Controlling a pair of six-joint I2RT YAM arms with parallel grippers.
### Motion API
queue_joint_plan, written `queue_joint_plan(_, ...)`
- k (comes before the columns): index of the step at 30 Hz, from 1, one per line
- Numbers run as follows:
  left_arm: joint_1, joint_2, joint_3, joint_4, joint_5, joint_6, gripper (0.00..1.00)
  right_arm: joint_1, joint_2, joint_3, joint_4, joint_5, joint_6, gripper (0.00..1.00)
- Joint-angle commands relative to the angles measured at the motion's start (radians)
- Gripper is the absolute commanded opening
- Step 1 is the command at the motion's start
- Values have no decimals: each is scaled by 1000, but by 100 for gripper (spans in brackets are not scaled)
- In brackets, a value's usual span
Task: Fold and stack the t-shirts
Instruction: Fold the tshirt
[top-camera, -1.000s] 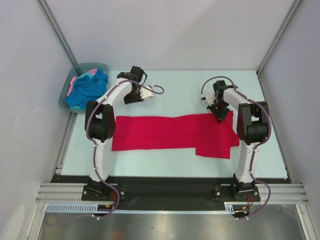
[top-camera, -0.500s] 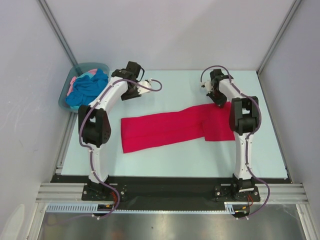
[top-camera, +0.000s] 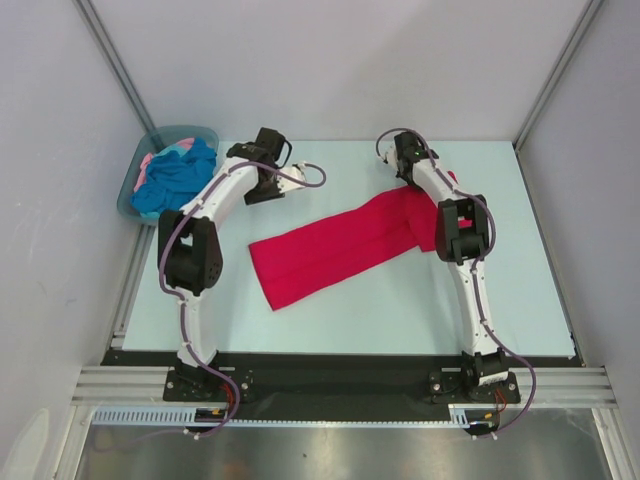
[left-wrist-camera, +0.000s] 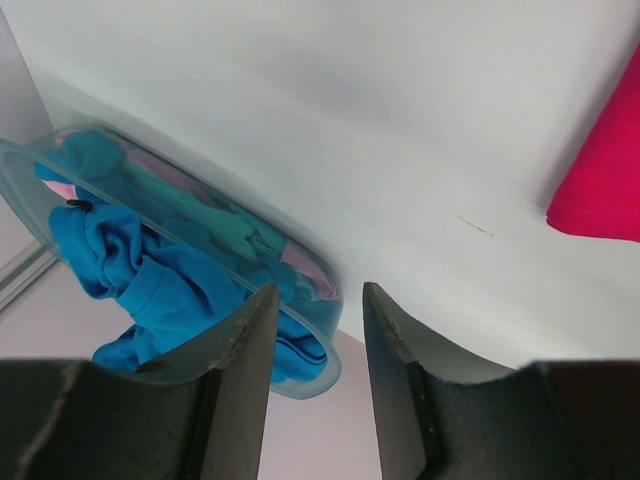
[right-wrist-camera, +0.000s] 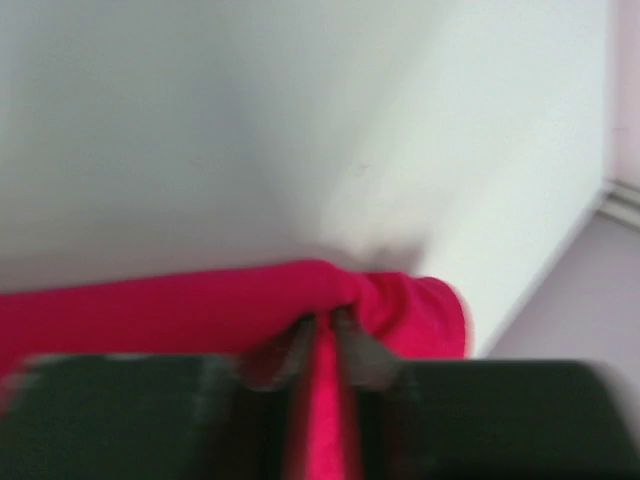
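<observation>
My right gripper (right-wrist-camera: 322, 335) is letting go of the far end of the red t-shirt (top-camera: 340, 245), a long folded band slanting across mid-bench (soft, matte). The left gripper (left-wrist-camera: 315, 315) has its jaws apart and empty. The turquoise t-shirt (top-camera: 178, 175) lies crumpled in the far-left-corner tub (top-camera: 185, 130).

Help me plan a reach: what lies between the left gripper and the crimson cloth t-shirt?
Only bare pale table, left gripper to crimson t-shirt; top view shows it.

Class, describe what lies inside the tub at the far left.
Inside the tub a crumpled blue shirt lies on top, with a pink shirt's edge showing beside it. The rest of the pink shirt and the tub's bottom are covered.
</observation>
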Motion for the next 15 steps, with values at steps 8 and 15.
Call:
queue_joint_plan(8, -2, -131, -235, 232, -26, 136, 45, 38, -276, -207, 72, -203, 90, 59)
queue_joint_plan(15, 78, -146, -204, 252, 76, -56, 26, 62, -668, -669, 169, -308, -48, 61)
